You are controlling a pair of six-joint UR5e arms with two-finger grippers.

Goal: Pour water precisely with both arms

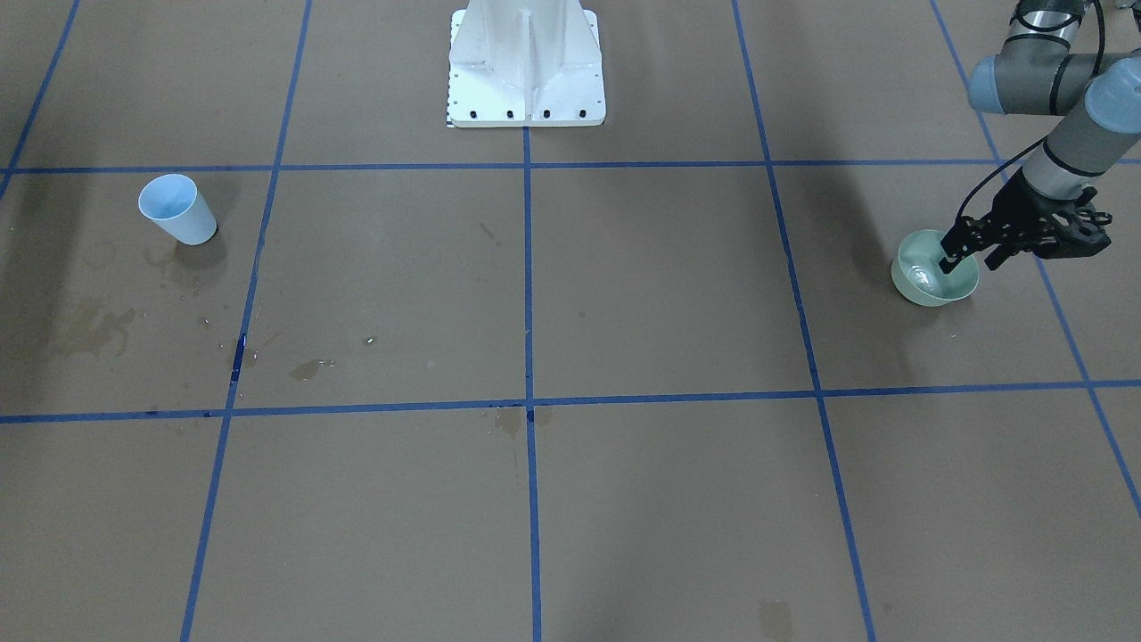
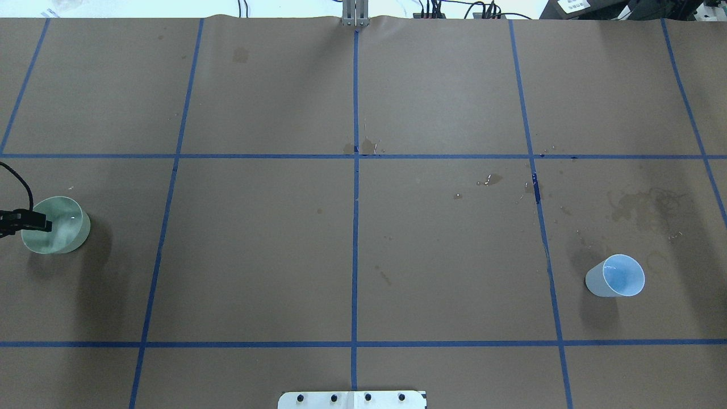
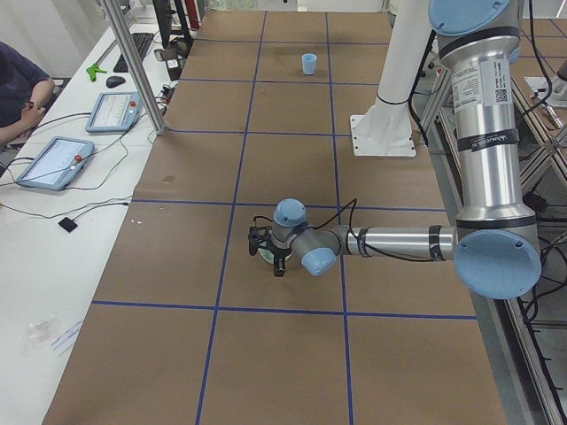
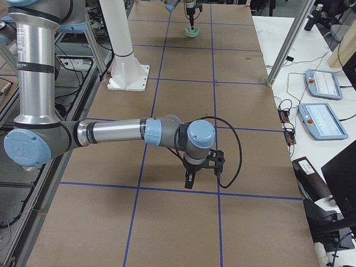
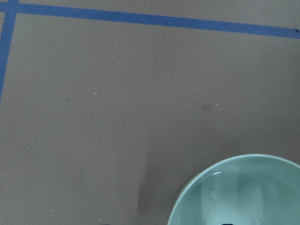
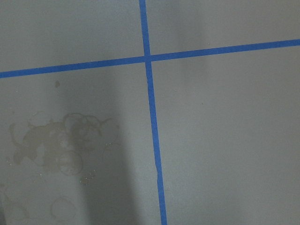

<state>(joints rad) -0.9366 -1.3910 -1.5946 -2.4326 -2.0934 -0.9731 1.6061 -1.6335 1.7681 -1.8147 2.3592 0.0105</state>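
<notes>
Water [image 1: 927,278] sits in the light, probably slippery pale green bowl [image 1: 916,292], best pinched by its rim wall, which the left gripper [image 1: 970,263] straddles with spread fingers; the right gripper [image 4: 189,182] is open.

The left arm [image 1: 1065,152] reaches out low, its forearm level and the wrist bent, with the left gripper [image 1: 972,257] pointing down, jaws apart. The right arm [image 4: 111,133] stretches level and the right gripper [image 4: 189,179] hangs straight down, jaws open.
</notes>
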